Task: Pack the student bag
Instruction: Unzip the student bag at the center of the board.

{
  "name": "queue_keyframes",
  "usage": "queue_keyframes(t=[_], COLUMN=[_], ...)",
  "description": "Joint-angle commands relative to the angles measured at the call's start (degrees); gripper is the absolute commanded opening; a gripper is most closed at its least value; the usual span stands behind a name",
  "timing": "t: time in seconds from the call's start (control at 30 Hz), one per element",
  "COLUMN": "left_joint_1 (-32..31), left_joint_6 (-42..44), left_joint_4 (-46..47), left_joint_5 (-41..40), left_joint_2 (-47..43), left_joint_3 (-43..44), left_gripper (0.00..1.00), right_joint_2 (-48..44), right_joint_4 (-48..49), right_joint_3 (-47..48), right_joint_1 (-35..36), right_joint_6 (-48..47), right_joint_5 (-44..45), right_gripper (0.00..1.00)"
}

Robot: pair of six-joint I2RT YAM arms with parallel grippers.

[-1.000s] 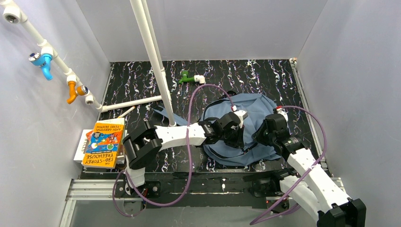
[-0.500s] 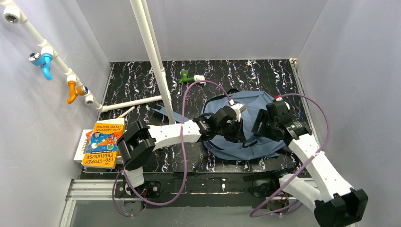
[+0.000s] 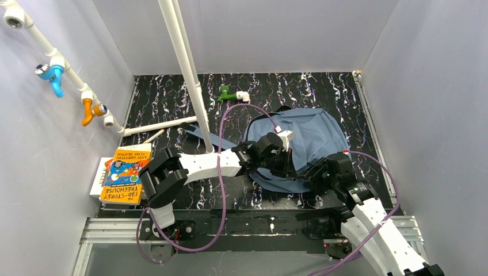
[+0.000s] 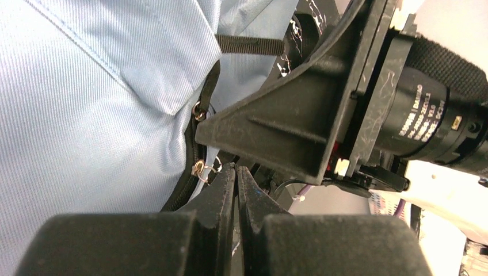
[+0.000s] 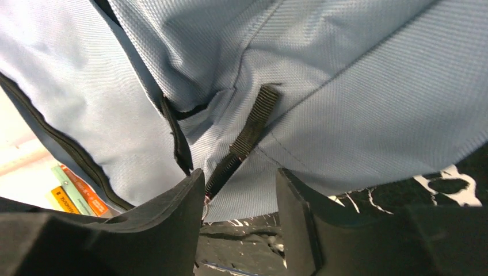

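Top external view: the student bag [image 3: 316, 135] lies right of centre on the table [image 3: 167, 103]. At the left, a book [image 3: 125, 175] reads "130-Storey Treehouse". The left gripper [image 4: 236, 172] has its fingers pressed together beside a gold zip ring [image 4: 201, 168]. The right gripper [image 5: 239, 178] has its fingers spread around a black webbing strap [image 5: 253, 123].

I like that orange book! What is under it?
The orange book lies on a flat white thing that pokes out beside it. The book covers the rest.
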Motion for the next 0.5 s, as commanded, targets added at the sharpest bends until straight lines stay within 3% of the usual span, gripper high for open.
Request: queue_keyframes(t=[0.0,0.17,0.37,0.47], left_joint_1=[0.34,0.34,0.34,0.30], left_joint_6=[-2.17,-2.10,-2.70,-3.06], left_joint_4=[3.13,3.14,3.14,3.32], left_joint_5=[1.87,1.53,3.22,4.77], left_joint_2=[-7.15,-8.36,-6.57,-5.57], left_joint_3=[-3.19,-5.05,-3.80,-2.24], left_gripper=[0.00,0.00,0.00,0.00], right_joint_2=[-1.07,-1.73,0.01,0.85], right_joint_4=[6.85,7.43,12.15,11.94], right_joint_3=[-1.21,-4.36,-6.62,-6.99], right_joint_1=[-0.15,-0.15,-0.15,-0.16], right_joint_6=[4.90,5.18,5.15,4.73], right_joint_5=[2.15,5.54,0.21,0.43], right_gripper=[0.50,0.43,0.57,0.58])
